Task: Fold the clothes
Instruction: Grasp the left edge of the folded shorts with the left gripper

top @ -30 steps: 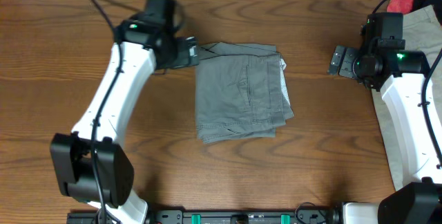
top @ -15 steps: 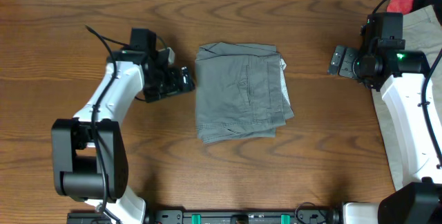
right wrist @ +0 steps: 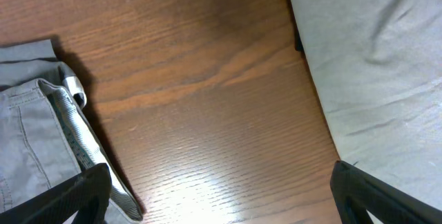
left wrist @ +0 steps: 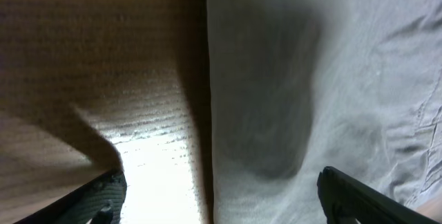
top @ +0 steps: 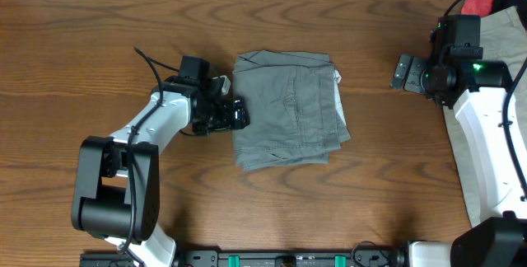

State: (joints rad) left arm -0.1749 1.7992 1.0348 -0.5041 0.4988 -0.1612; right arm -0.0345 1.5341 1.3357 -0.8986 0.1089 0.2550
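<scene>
Grey shorts point(top: 288, 106) lie folded into a compact rectangle mid-bench point(top: 82, 36), so this fold looks nearly done. Left hand point(top: 235, 112) sits low at their left edge, spread wide astride that edge and gripping nothing, contact unclear; likely lined up to square the stack. Right hand point(top: 403, 72) hangs well right of the shorts, wide open, empty. Beige-khaki shorts point(right wrist: 373, 65) lie further right, unfolded.

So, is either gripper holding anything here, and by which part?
Nothing is held. Left gripper open at the grey shorts' left edge; right gripper open above the table.
</scene>
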